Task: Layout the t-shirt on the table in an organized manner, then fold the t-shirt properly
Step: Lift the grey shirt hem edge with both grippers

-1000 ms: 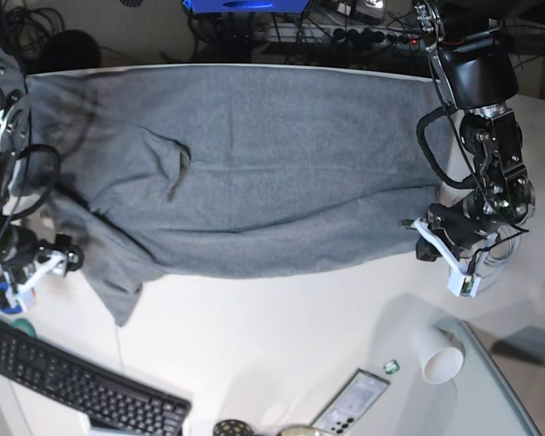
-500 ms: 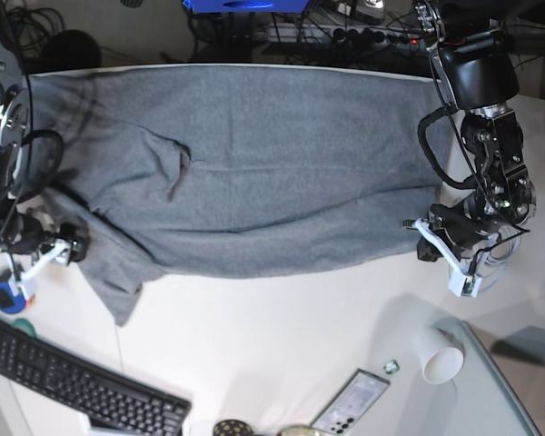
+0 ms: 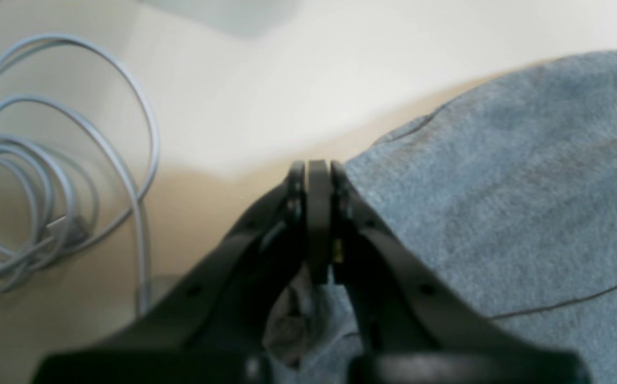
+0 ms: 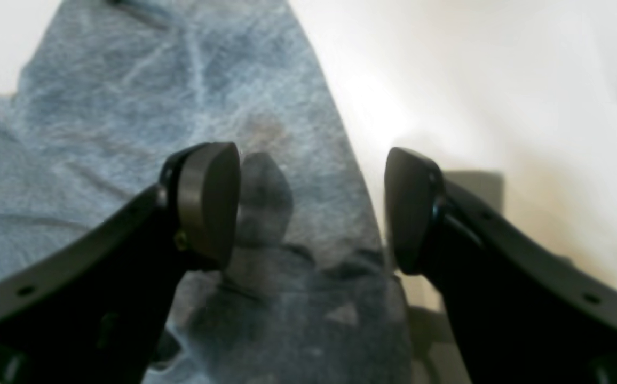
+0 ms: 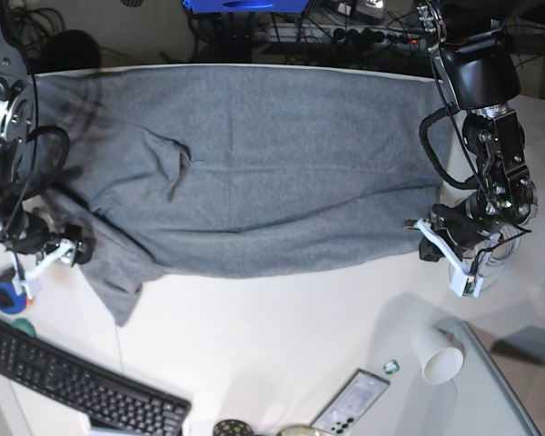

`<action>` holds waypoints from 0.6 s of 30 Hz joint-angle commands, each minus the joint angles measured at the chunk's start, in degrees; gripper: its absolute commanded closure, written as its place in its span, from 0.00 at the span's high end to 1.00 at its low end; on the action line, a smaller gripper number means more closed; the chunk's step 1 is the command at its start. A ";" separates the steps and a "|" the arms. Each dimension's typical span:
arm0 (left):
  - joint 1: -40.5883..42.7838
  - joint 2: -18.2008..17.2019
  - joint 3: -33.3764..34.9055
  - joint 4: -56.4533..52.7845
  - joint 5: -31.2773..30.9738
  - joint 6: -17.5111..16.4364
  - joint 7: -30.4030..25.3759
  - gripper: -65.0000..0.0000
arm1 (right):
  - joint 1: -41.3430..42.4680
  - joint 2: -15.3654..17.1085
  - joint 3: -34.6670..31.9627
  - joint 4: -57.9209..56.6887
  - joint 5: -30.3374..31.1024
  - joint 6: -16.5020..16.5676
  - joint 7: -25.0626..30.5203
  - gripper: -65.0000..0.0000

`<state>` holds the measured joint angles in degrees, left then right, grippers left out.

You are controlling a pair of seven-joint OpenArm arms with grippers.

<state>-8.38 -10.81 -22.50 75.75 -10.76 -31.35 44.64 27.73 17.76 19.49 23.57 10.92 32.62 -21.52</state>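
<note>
Grey cotton covers most of the far half of the table (image 5: 282, 327): the t-shirt (image 5: 254, 163) lies spread flat across it, its long side running left to right in the base view, with one edge along the table's far rim. A small crease sits left of the middle, and a loose flap of cloth trails toward the near side at the shirt's left end.

At the shirt's right end in that view, the left gripper (image 3: 319, 213) is clenched, its jaws pressed together right at the edge of the cloth. In the left wrist view a bit of grey fabric bunches under the jaws, but whether any of it is pinched between them I cannot tell. A coil of pale cable (image 3: 47, 186) lies on the table just beside this gripper.

At the other end, the right gripper (image 4: 308, 208) stands with its jaws spread wide and nothing between them. It straddles the shirt's edge, one finger over the cloth and the other over bare table.

Nearer the front of the table lie a black keyboard (image 5: 73, 381), a white paper cup (image 5: 440, 354) on its side and a phone (image 5: 350, 404). A blue and black tape (image 5: 4, 298) measure sits near the right gripper.
</note>
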 commanded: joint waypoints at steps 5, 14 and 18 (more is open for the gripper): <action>-1.07 -1.28 -0.14 0.96 -0.88 0.10 -0.91 0.00 | 0.80 -0.22 -3.88 0.47 -0.24 0.57 -1.21 0.52; -0.54 -1.46 -0.14 0.96 -0.88 0.10 -0.91 0.00 | 0.80 -0.13 -2.12 0.56 0.03 0.57 -0.94 0.19; -0.28 -1.46 -0.14 0.96 -0.88 0.10 -0.99 0.00 | 0.54 0.04 -1.77 3.55 0.03 0.57 -0.86 0.05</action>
<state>-7.46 -11.46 -22.50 75.75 -10.87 -31.35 44.66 26.76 16.84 17.52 26.30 10.22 32.80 -23.35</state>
